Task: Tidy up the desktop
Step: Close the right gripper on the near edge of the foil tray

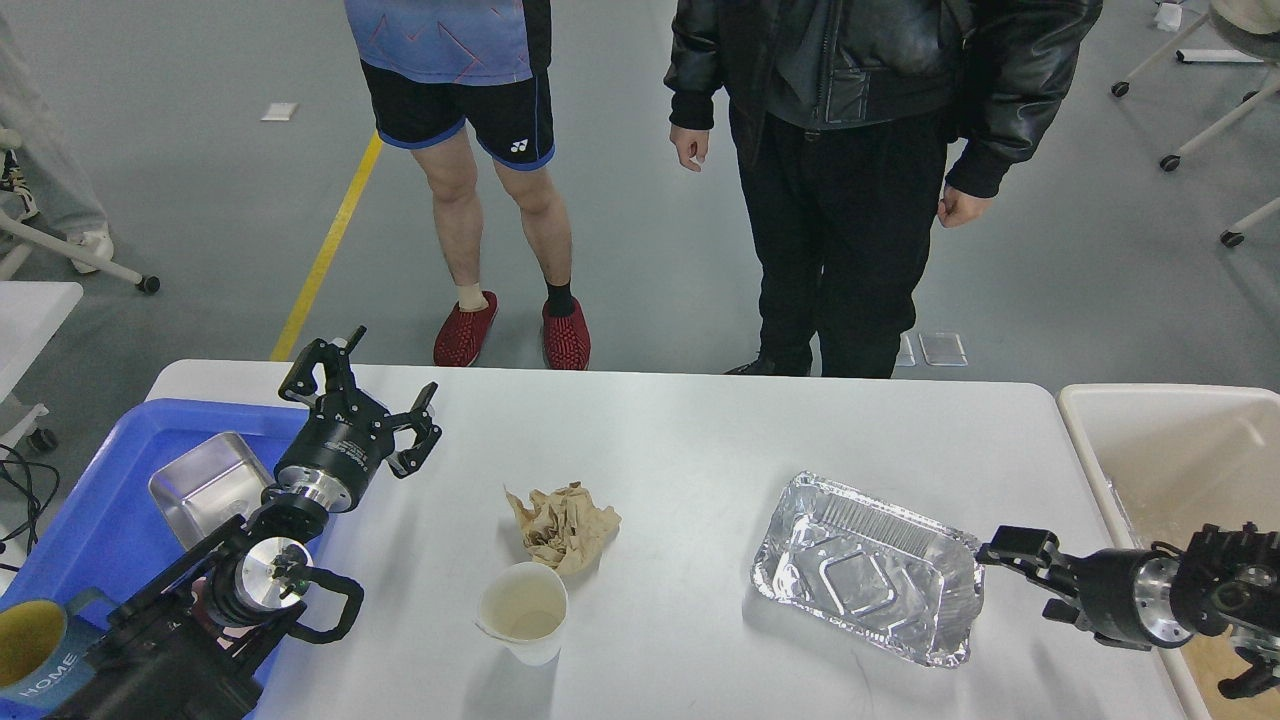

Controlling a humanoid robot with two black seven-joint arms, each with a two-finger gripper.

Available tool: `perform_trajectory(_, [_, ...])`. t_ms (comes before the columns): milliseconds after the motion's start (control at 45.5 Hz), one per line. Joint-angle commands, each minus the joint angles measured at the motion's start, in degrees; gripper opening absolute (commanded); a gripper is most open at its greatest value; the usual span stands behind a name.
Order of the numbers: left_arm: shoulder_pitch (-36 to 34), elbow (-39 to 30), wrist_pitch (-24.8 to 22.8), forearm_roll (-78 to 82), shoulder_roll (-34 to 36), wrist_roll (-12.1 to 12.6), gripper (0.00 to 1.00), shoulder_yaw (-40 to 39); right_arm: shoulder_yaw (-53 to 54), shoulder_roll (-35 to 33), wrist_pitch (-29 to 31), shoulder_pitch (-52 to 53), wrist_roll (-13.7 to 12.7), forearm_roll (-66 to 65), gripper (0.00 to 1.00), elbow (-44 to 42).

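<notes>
The counter (700,440) occupies the centre of the head view, with a blue tray (100,520) at its left end and a beige bin (1170,450) at its right end — an arrangement that suggests reusable items go left and waste goes right. Three loose items lie on the counter: a crumpled brown paper wad (562,527), a white paper cup (523,610) just in front of it and nearly touching it, and a foil tray (868,567) towards the right. The blue tray already holds a metal pan (205,485) and a mug (35,650) marked HOME. The left end effector (365,390) hangs above the tray's right edge with fingers spread wide and nothing held, probably positioned between tray and clutter for the next reach. The right end effector (1005,552) sits at the right rim of the foil tray; it is seen end-on, so finger spacing cannot be determined, nor whether it grips the rim. Judged from this layout, clearing is partly complete. Obstructions: the cup stands close to the paper wad, so a grasp on either risks disturbing the other. Two bystanders (840,150) stand beyond the far edge, well apart from both arms.
</notes>
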Motion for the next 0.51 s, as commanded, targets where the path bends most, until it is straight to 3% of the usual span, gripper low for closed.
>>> perform_trajectory(0, [0.0,-0.1,-0.1,0.0,-0.1,0.3,0.97,0.0,-0.1,2.0,-0.5,-0.1,0.0,-1.5,1.0,0.0])
perform_trajectory(286, [0.0,0.1,0.3,-0.1,0.1,0.7,0.97,-0.1,-0.1,4.9,-1.3,-1.9,0.2,-3.9,0.89,-2.2])
perform_trajectory(483, [0.0,0.1,0.5,-0.1,0.1,0.8,0.97,-0.1,-0.1,6.4,-1.3,-2.2,0.3,-3.8,0.63,-3.2])
